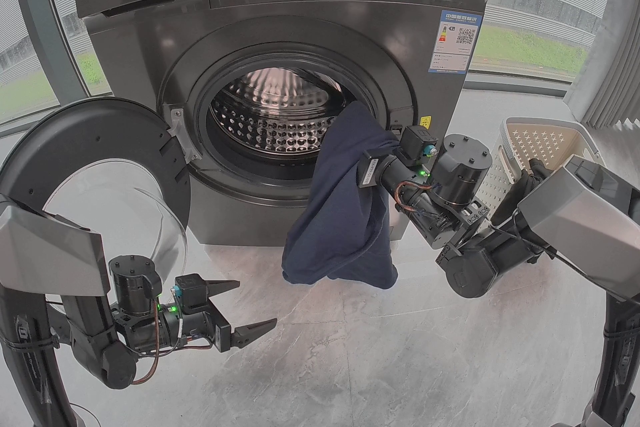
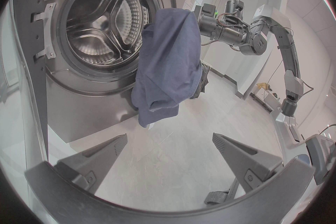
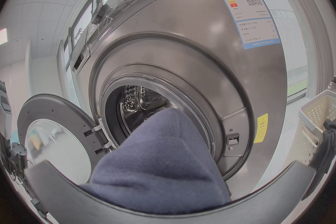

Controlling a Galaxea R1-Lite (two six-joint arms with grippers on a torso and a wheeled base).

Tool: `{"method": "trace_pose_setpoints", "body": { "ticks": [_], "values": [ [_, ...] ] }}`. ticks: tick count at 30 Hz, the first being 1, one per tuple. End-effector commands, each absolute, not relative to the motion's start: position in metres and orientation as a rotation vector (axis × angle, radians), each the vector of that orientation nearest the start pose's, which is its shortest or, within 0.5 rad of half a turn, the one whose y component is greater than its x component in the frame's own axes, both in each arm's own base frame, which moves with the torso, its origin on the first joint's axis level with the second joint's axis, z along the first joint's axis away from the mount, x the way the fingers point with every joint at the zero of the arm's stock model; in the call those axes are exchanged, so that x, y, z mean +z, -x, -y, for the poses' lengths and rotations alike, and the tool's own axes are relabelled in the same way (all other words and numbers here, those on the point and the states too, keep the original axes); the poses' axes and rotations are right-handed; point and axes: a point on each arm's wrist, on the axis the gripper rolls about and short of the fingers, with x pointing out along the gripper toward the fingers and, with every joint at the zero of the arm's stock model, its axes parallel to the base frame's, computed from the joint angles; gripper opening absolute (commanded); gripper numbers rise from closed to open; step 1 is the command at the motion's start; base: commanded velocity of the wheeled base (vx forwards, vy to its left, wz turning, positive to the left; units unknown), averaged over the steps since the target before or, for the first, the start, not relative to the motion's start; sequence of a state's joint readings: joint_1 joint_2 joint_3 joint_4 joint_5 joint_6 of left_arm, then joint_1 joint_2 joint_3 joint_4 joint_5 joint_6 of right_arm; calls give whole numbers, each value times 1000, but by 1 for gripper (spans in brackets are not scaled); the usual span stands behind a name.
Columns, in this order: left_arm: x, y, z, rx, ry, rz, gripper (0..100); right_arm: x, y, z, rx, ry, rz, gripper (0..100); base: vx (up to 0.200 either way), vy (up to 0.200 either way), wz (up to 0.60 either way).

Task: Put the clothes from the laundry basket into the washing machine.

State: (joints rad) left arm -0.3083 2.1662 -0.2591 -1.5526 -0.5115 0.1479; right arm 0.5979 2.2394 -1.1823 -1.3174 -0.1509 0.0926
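Note:
A navy garment (image 1: 343, 208) hangs from my right gripper (image 1: 365, 165), just in front of the right rim of the washing machine's open drum (image 1: 277, 111). The cloth drapes over the gripper and hides its fingers; it is lifted, with its lower end close to the floor. The left wrist view has the same garment (image 2: 168, 60) dangling beside the drum mouth (image 2: 101, 25). The right wrist view has the garment (image 3: 164, 165) covering the lower part of the opening (image 3: 140, 102). My left gripper (image 1: 255, 303) is low at the left, open and holding nothing, its fingers (image 2: 241, 158) wide apart.
The round door (image 1: 87, 148) stands swung open at the left, above my left arm. A white laundry basket (image 1: 540, 145) sits right of the machine with a dark cloth (image 1: 527, 185) over its rim. Bare marble floor (image 1: 347, 355) lies in front.

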Motion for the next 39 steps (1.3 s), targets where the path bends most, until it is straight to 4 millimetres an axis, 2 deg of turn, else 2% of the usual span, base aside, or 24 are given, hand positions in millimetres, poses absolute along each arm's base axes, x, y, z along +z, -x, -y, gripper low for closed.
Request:
{"method": "trace_pose_setpoints", "body": {
  "ticks": [1, 3, 6, 8, 9, 11, 15, 19, 25, 31, 33, 34, 39],
  "values": [
    [25, -257, 96, -849, -109, -298, 100, 144, -360, -248, 469, -187, 220, 0, 0, 0, 0],
    [30, -261, 97, -849, -110, -266, 100, 144, -356, -253, 485, -186, 221, 0, 0, 0, 0],
    [59, -260, 95, -844, -111, -157, 100, 143, -351, -261, 505, -188, 215, 0, 0, 0, 0],
    [67, -258, 97, -853, -110, -127, 100, 143, -350, -262, 508, -187, 212, 0, 0, 0, 0],
    [78, -256, 100, -862, -110, -84, 100, 139, -348, -264, 515, -183, 200, 0, 0, 0, 0],
    [87, -253, 112, -901, -106, -44, 100, 135, -346, -267, 523, -177, 188, 0, 0, 0, 0],
    [101, -270, 142, -935, -68, 42, 100, 128, -341, -277, 547, -174, 172, 0, 0, 0, 0],
    [89, -292, 161, -907, -64, 52, 100, 130, -333, -288, 579, -179, 173, 0, 0, 0, 0],
    [66, -313, 168, -888, -62, 17, 100, 132, -321, -300, 617, -186, 175, 0, 0, 0, 0],
    [59, -335, 178, -852, -62, 56, 100, 136, -314, -305, 636, -196, 179, 0, 0, 0, 0],
    [58, -336, 178, -845, -62, 57, 100, 136, -314, -305, 636, -196, 179, 0, 0, 0, 0],
    [57, -346, 182, -802, -55, 78, 100, 136, -312, -306, 640, -201, 176, 0, 0, 0, 0],
    [51, -360, 182, -761, -20, 79, 100, 136, -311, -306, 635, -205, 176, 0, 0, 0, 0]
  ]
}}
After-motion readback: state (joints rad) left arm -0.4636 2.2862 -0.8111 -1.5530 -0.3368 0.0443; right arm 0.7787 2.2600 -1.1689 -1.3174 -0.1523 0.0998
